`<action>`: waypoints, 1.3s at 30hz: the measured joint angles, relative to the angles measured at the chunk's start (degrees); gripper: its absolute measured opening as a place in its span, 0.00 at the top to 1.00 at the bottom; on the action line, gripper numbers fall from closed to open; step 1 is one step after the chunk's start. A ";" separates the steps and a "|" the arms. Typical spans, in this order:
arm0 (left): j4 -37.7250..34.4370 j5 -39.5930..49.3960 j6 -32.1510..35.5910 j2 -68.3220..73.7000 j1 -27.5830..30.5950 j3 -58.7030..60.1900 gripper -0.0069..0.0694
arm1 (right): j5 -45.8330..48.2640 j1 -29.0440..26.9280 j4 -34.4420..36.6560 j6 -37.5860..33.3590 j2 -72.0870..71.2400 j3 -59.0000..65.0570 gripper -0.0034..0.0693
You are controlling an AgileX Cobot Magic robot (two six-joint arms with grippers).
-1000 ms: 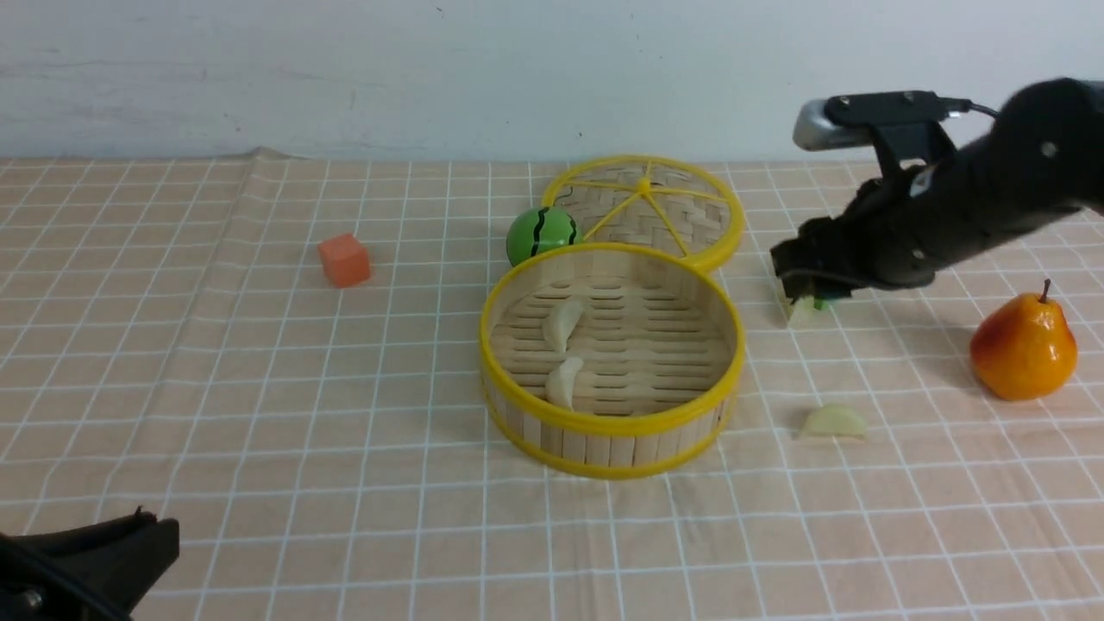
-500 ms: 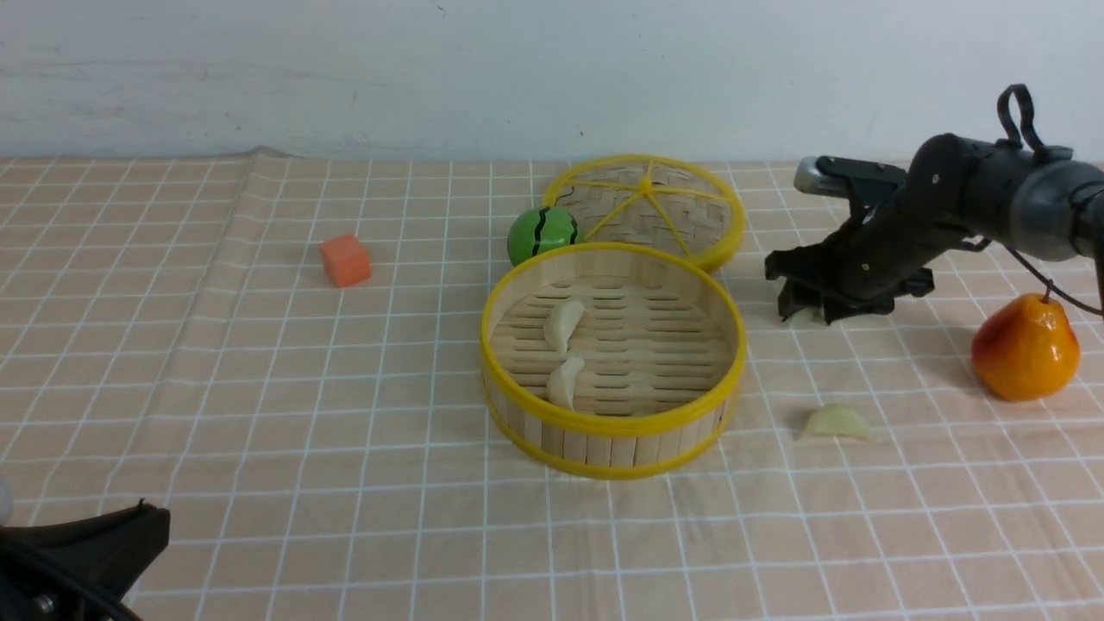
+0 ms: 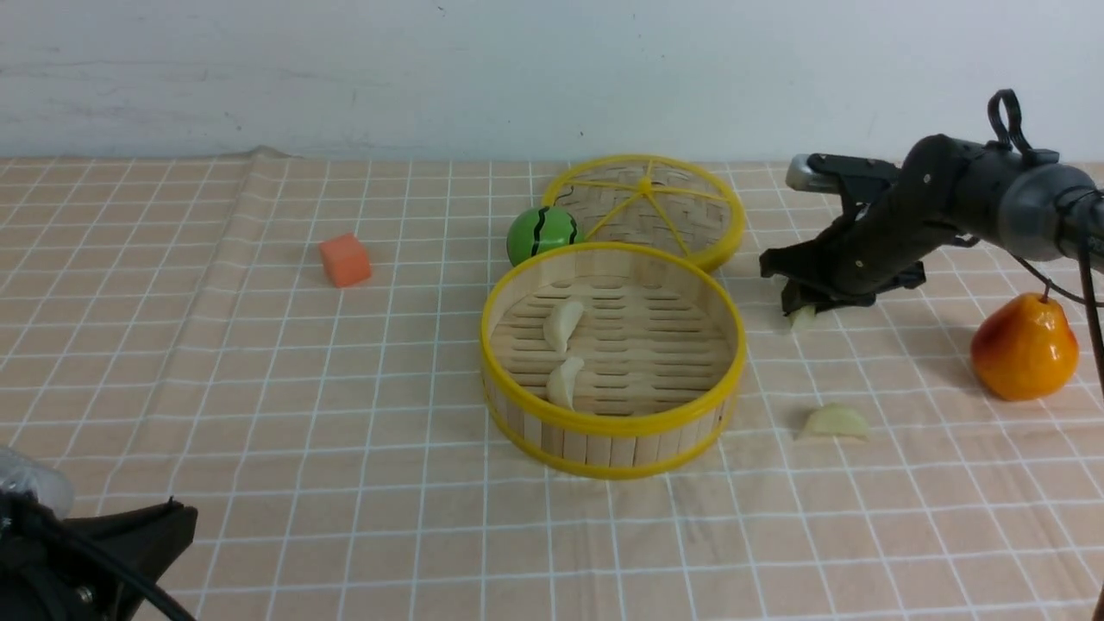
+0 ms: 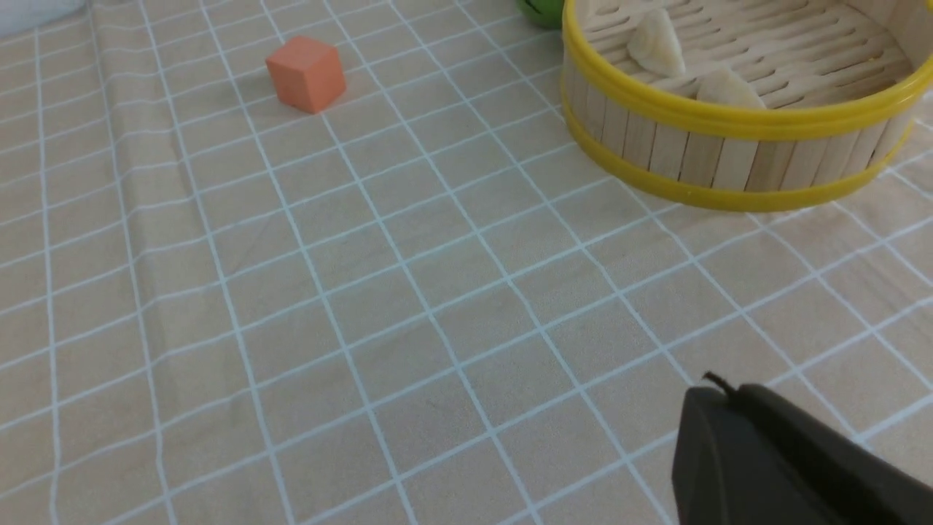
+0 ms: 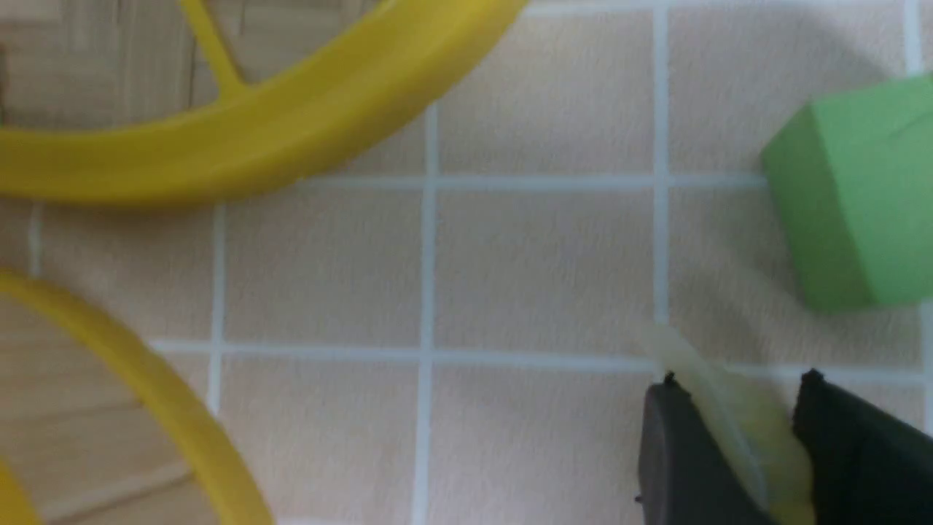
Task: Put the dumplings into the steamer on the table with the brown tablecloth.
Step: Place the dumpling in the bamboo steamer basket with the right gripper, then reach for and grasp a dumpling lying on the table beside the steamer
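Brown tablecloth [image 3: 259,388], steamer [image 3: 517,405] mid-table; right hand [image 3: 800,304] tight on a dumpling [image 5: 729,415], left hand [image 4: 729,437] clenched.

- We count four dumplings [image 3: 562,323] [image 3: 565,381] [image 3: 833,423] [image 3: 802,316], two inside the steamer [image 3: 611,424] and two outside it.
- We see one steamer, round, of bamboo with yellow rims.
- We see one flat woven lid [image 3: 668,214].
- We count one orange cube [image 3: 345,260] and one green cube [image 5: 860,197].
- We find one watermelon ball [image 3: 542,234] and one pear [image 3: 1025,347].
- We see one checked tablecloth [image 3: 259,388] under it all.
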 joint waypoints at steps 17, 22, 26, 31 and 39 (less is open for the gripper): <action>0.14 -0.37 0.00 -7.90 0.00 0.06 0.93 | 5.98 15.47 3.91 -12.41 -8.00 -2.81 0.68; 0.14 0.45 0.00 -11.50 0.00 0.10 0.93 | -1.16 16.74 2.50 -11.97 -2.59 -2.81 0.66; 0.14 1.48 0.00 -13.33 0.00 0.16 0.93 | -0.55 16.44 1.92 -8.67 -0.52 -2.83 0.51; 0.14 1.56 0.00 -14.71 0.00 0.22 0.93 | 7.38 16.44 1.49 -6.18 -2.43 -4.80 0.26; 0.14 1.56 0.00 -15.35 0.00 0.41 0.92 | 27.94 16.44 -4.04 -12.41 -13.66 -12.70 0.17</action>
